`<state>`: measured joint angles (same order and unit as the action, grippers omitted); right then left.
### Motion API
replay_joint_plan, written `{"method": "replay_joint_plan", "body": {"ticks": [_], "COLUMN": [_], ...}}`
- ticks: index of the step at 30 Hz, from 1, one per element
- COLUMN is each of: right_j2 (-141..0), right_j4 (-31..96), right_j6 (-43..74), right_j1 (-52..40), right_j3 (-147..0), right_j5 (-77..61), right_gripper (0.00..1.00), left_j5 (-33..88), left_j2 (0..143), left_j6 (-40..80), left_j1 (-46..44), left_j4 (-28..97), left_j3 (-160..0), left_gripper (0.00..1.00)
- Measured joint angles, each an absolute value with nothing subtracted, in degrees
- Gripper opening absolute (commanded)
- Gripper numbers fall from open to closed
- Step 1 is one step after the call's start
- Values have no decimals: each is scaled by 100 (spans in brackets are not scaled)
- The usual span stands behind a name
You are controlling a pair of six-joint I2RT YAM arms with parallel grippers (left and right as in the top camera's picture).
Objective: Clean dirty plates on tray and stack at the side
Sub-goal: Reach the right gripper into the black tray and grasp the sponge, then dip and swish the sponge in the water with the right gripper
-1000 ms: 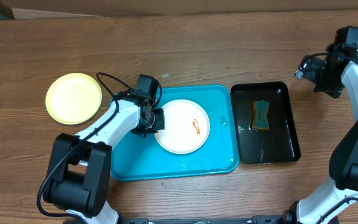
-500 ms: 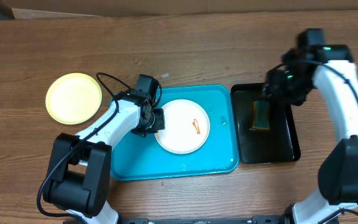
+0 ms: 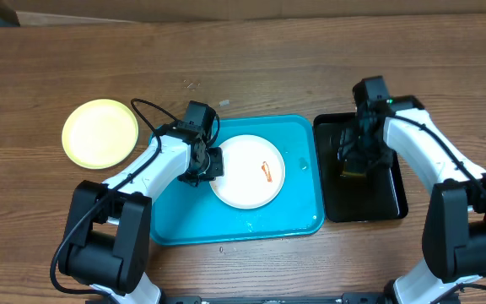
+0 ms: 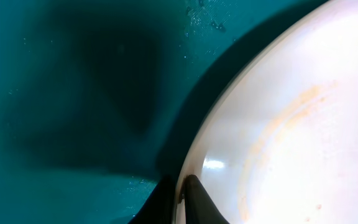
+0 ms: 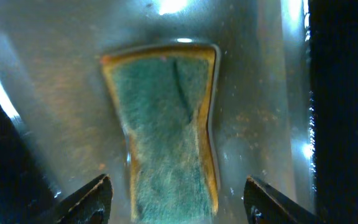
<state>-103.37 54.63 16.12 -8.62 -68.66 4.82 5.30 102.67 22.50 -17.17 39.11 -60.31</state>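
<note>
A white plate (image 3: 245,171) with an orange-red smear lies in the turquoise tray (image 3: 294,215). My left gripper (image 3: 210,164) is shut on the plate's left rim; the left wrist view shows the rim (image 4: 229,124) pinched between the fingers (image 4: 182,199). A pale yellow-green plate (image 3: 100,133) lies on the table to the left of the tray. A third plate is not in view. My right gripper (image 3: 357,156) is open above the green sponge (image 5: 169,134) in the black tray (image 3: 386,198), a finger on each side (image 5: 176,199).
The black tray holds shallow water around the sponge. Water droplets lie on the turquoise tray floor (image 4: 73,93). Bare wooden table (image 3: 251,67) surrounds both trays.
My right arm has swung in from the far right edge and come down over the sponge in the black tray. The left arm and the white plate have not moved.
</note>
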Motion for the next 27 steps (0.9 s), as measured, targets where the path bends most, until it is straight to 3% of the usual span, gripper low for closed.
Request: {"method": "replay_joint_plan", "body": {"ticks": [9,10,12,14,16,19,21,24,27], "right_j2": [-10337,-10322,-10313,-10311,-10302,-10302,-10302,-10304,-10304], "right_j4": [4567,4545,4547,4600,4687,4939,5135,5249,5076], "right_j6": [1645,1647,1614,1643,1640,1675,1640,1632,1616], "right_j1": [-862,-860,-862,-862,-862,-862,-862,-862,-860], "right_j3": [-6007,-5986,-5972,-5968,-5968,-5986,-6014,-6191,-6407], "right_j5": [421,399,379,355,316,274,266,250,237], "right_gripper": [68,63,8,4,4,41,56,63,63], "left_j5": [530,528,528,530,530,528,530,528,530], "left_j2": [10267,10267,10267,10267,10267,10267,10267,10267,10267], "left_j6": [2250,2250,2250,2250,2250,2250,2248,2250,2250], "left_j1": [-1717,-1717,-1717,-1717,-1717,-1717,-1717,-1717,-1717], "left_j4": [3913,3913,3911,3913,3913,3913,3913,3916,3916], "left_j3": [-6031,-6031,-6031,-6031,-6031,-6034,-6031,-6031,-6034], "left_gripper": [11,11,13,15,16,18,20,20,21]}}
